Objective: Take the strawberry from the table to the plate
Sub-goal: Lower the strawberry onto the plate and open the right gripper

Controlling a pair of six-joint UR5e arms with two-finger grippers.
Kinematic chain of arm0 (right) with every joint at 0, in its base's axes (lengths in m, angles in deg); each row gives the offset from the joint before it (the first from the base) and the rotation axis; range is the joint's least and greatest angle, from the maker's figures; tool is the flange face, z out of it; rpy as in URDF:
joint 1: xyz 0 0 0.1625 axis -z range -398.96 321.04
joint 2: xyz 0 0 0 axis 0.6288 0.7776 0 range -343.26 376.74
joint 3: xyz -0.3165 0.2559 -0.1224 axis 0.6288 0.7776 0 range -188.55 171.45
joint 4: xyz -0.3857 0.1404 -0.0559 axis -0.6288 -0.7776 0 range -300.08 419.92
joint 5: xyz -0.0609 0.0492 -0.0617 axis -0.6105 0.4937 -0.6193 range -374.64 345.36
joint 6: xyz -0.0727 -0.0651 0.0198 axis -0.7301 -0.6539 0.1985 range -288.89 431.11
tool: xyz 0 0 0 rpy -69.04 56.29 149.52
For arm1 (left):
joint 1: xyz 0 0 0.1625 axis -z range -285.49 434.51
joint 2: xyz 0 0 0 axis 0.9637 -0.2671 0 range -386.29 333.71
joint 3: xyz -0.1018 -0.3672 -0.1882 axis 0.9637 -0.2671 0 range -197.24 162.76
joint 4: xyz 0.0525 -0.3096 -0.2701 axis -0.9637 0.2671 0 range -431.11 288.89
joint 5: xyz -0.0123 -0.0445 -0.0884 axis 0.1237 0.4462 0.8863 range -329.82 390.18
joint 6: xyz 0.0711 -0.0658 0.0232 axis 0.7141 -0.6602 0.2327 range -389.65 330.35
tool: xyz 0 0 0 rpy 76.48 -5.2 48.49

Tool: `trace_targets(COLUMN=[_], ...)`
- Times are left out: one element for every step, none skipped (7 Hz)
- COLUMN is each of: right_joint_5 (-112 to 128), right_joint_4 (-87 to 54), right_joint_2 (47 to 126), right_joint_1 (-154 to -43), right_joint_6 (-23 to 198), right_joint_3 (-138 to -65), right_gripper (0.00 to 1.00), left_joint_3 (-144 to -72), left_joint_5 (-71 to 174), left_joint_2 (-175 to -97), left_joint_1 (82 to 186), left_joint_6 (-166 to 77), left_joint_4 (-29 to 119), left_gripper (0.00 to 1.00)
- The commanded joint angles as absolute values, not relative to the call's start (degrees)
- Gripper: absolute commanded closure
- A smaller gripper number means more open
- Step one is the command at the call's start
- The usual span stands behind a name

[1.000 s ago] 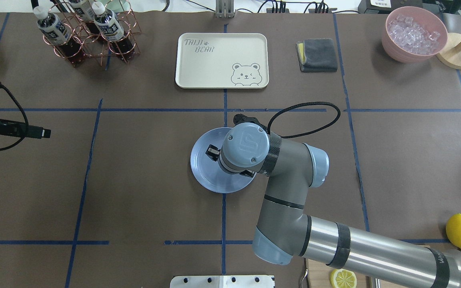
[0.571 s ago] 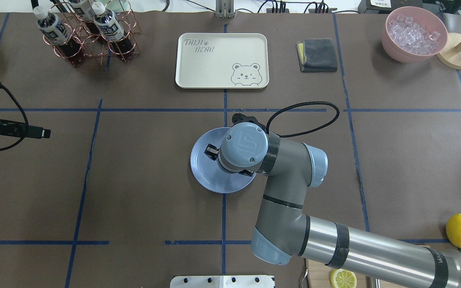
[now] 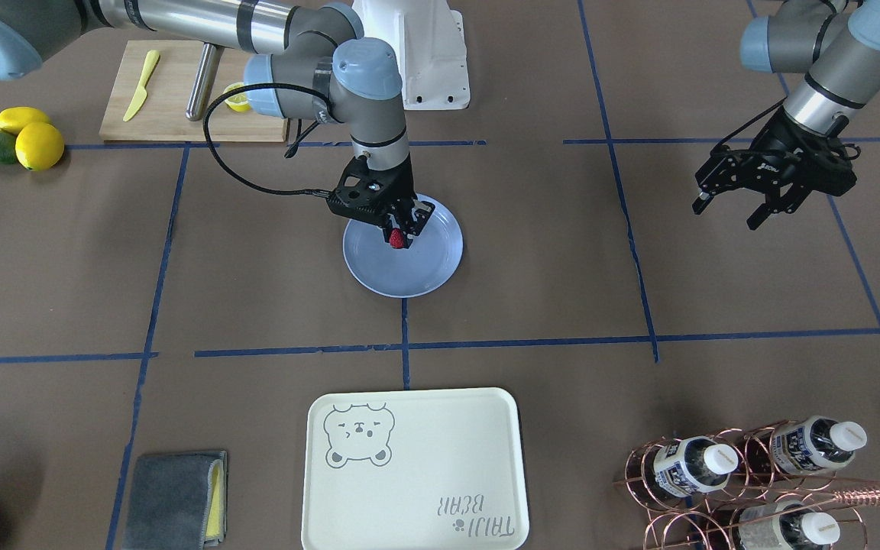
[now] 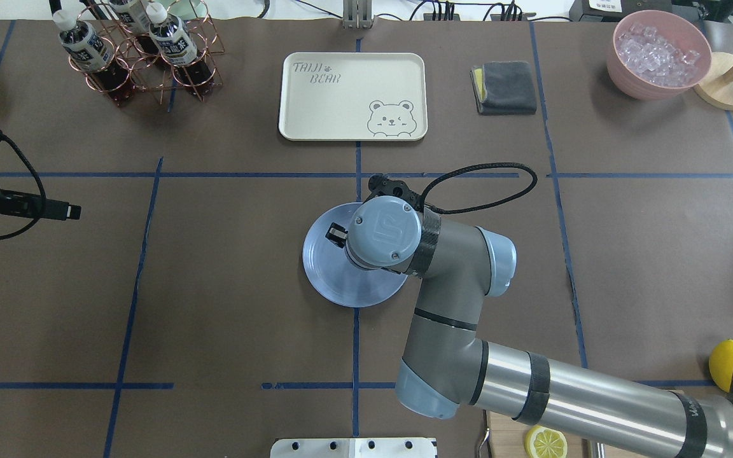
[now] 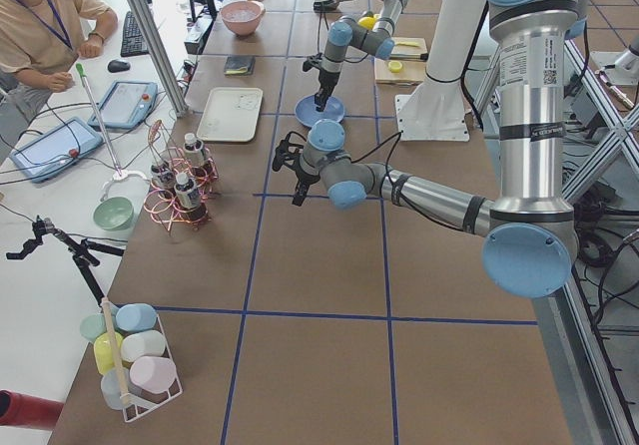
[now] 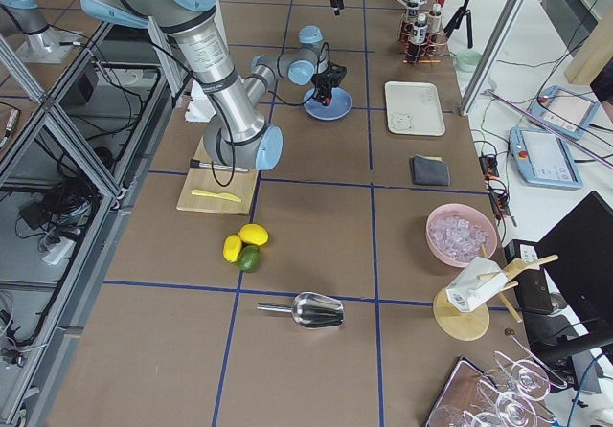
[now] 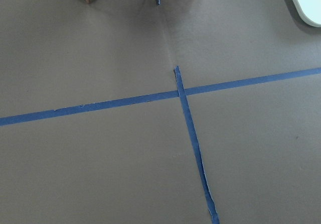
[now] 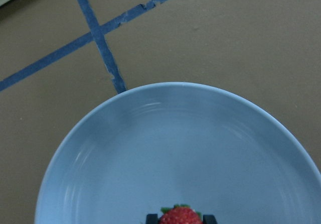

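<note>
While the right claw (image 3: 402, 231) pinches the strawberry (image 3: 396, 240) over the plate (image 3: 431, 269), the carrying looks all but done and the release is what can still spoil it. Whether the strawberry touches the glaze or hangs just above it cannot be told. The right wrist view shows it at the bottom edge, with bare blue plate spreading ahead.

If the claw spreads while the strawberry is still high, a roundish fruit on a shallow, glossy plate will likely bounce or roll. The low rim would do little to keep it off the worktop (image 3: 562, 260).

If the claw goes lower to be safe, it may press the fruit into the plate and bruise it. It might also strike the plate and push it along the paper, since nothing holds the plate in place.

A soft, slightly sticky fruit may also cling to one side of the claw as it spreads, then ride up with the arm and fall outside the rim. A slow, straight lift should guard against that.

The left claw (image 3: 726, 215) hangs spread and empty well apart from the plate, so I see no risk of the arms meeting.
</note>
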State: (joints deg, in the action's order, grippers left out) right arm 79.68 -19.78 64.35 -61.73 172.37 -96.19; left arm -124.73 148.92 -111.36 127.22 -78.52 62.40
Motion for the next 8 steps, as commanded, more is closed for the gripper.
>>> trace_targets(right_joint_5=[79.7,79.7,79.8,79.8,79.8,79.8,79.9,80.0], right_joint_4=[-18.1,-18.1,-18.1,-18.1,-18.1,-18.1,-18.1,-18.1], right_joint_2=[64.4,64.4,64.4,64.3,64.3,64.2,63.9,63.9], right_joint_1=[-61.7,-61.7,-61.7,-61.6,-61.6,-61.6,-61.6,-61.6], right_joint_6=[172.4,172.4,172.5,172.5,172.6,173.0,172.9,172.8], right_joint_3=[-95.2,-95.2,-95.2,-94.5,-94.3,-94.3,-94.3,-94.3], right_gripper=[1.00,1.00,1.00,0.85,0.54,0.24,0.00,0.00], left_joint_3=[-124.7,-124.6,-124.6,-124.6,-124.6,-124.6,-124.6,-124.6], left_joint_5=[148.8,148.8,148.8,148.8,148.7,148.7,148.7,148.7], left_joint_2=[-111.4,-111.4,-111.4,-111.4,-111.3,-111.4,-111.3,-111.4], left_joint_1=[127.2,127.2,127.2,127.2,127.2,127.2,127.2,127.2], left_joint_6=[-78.5,-78.5,-78.5,-78.5,-78.5,-78.5,-78.5,-78.5], left_joint_4=[62.4,62.4,62.4,62.4,62.4,62.4,62.4,62.4], left_gripper=[0.01,0.01,0.01,0.01,0.01,0.01,0.01,0.01])
